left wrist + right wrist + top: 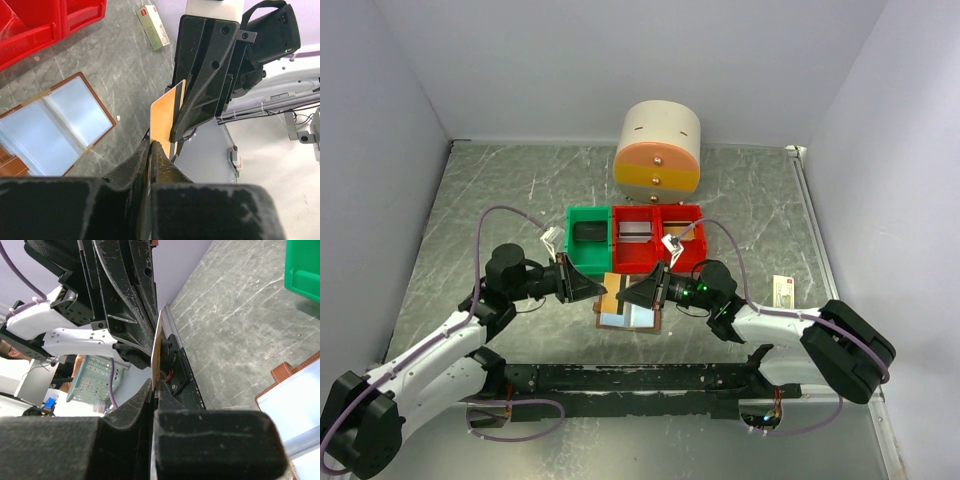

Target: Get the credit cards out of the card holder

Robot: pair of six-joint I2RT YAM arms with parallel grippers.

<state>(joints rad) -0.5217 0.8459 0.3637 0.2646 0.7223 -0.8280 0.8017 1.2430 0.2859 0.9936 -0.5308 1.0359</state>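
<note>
Bare marbled table (pixel 470 200) lies open left of the left arm, out to the grey wall. Behind the grippers, the green bin (pixel 588 238) and two red bins (pixel 630 258) stand in a close row. Further right, the cream box (pixel 782 291) lies well apart, near the right wall. The left gripper (pixel 150 146) is pinched on one edge of an orange card (pixel 162 117), held clear of the table. The right gripper (pixel 153 388) is clamped on the card's opposite edge. The card holder (pixel 625 320) lies open and flat beneath them, pale panels up
</note>
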